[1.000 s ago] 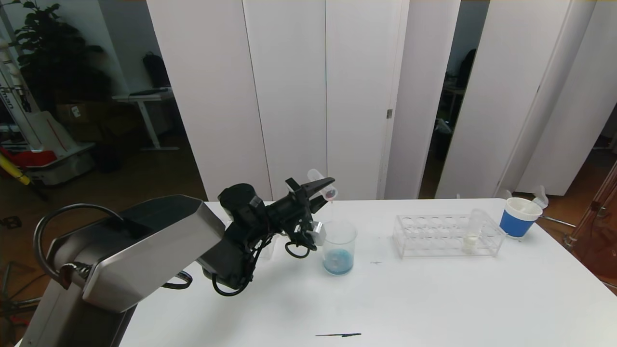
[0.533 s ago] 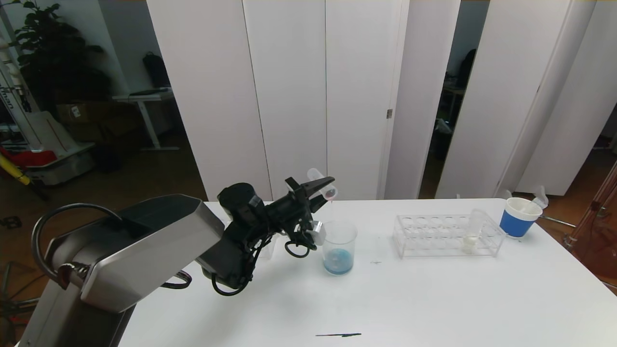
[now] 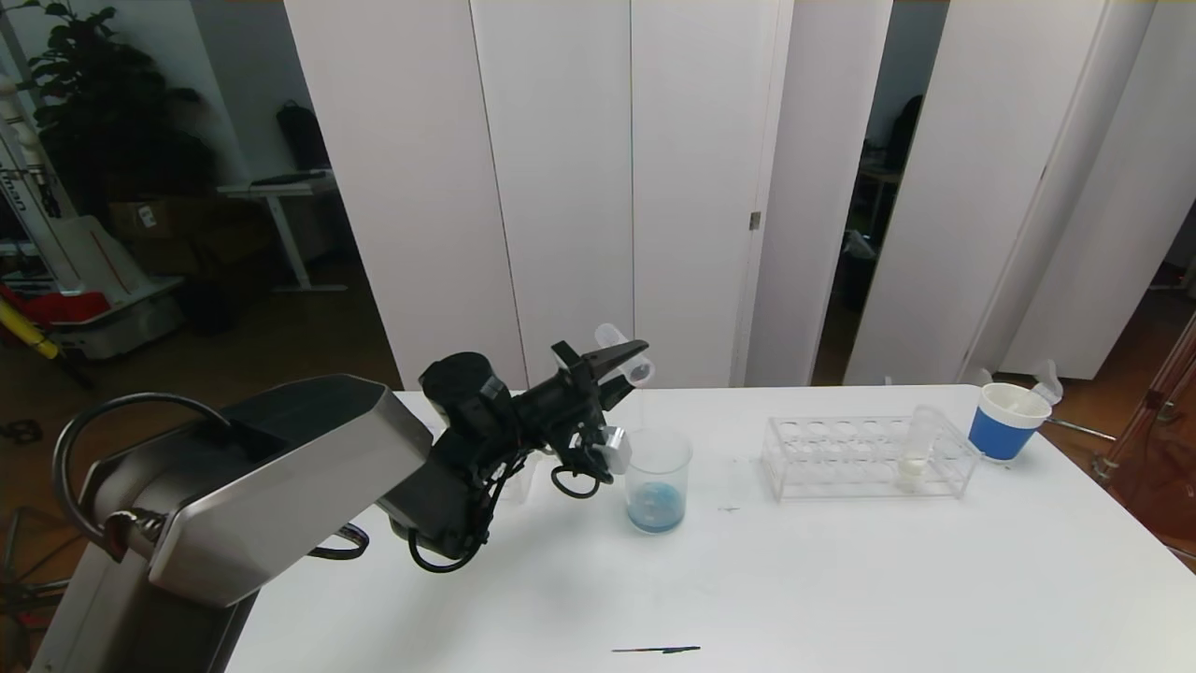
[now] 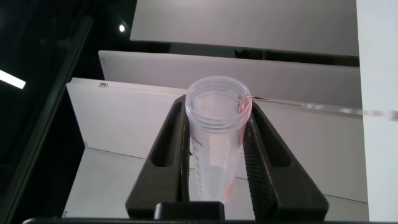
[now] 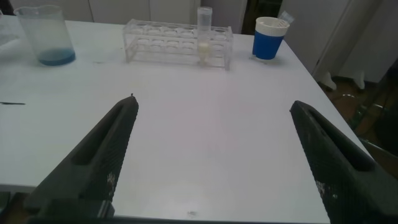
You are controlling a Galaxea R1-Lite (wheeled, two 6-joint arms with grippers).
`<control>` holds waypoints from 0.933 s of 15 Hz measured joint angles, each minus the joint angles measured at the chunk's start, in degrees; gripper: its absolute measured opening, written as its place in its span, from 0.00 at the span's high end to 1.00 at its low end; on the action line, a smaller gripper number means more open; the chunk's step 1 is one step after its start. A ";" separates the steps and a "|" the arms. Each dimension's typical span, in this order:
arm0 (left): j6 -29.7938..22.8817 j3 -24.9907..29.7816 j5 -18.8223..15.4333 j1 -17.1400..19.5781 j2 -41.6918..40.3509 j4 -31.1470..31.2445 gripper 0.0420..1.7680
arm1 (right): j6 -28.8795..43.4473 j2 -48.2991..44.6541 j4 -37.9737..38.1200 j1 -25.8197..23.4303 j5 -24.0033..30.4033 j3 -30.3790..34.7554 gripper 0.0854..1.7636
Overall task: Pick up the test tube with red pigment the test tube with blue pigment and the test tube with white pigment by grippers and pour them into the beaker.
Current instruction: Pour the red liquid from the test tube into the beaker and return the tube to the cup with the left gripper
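One clear tube (image 3: 624,352) is lying clamped between the fingers of the left gripper (image 3: 617,360), tilted mouth-down above the beaker (image 3: 657,479); in the left wrist view the tube (image 4: 217,143) is showing only a reddish film along its wall, with both fingers (image 4: 166,155) pressing on its sides. The beaker is standing upright on the white table (image 3: 841,579), just below and slightly right of the fingertips, holding blue liquid at its bottom. Further right, the test tube with white pigment (image 3: 917,451) is standing upright in the right end of a clear rack (image 3: 841,458), well apart from the left gripper. A blue paper cup (image 3: 1004,422) is sitting near the table's far right corner, beyond the rack. Open tabletop is stretching between beaker and rack and across the whole near side, where only a thin dark stick (image 3: 656,649) is lying near the front edge. The right gripper (image 5: 214,155) is hovering over the near right part of the table, its fingers spread wide apart and holding nothing.
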 joint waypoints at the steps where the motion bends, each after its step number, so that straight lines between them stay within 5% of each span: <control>1: 0.00 0.15 0.04 0.04 -0.13 0.00 0.68 | 0.00 0.00 0.02 0.04 -0.01 0.00 0.01; 6: -0.91 1.11 0.28 0.59 -1.18 0.00 0.68 | 0.02 0.00 0.00 0.04 0.00 0.00 0.01; 11: -9.12 3.72 1.41 1.63 -4.05 0.33 0.68 | 0.02 0.00 0.00 0.01 0.00 0.00 0.01; 14: -9.64 8.50 3.01 3.28 -9.50 6.10 0.68 | 0.00 0.00 -0.02 0.01 -0.01 0.00 0.01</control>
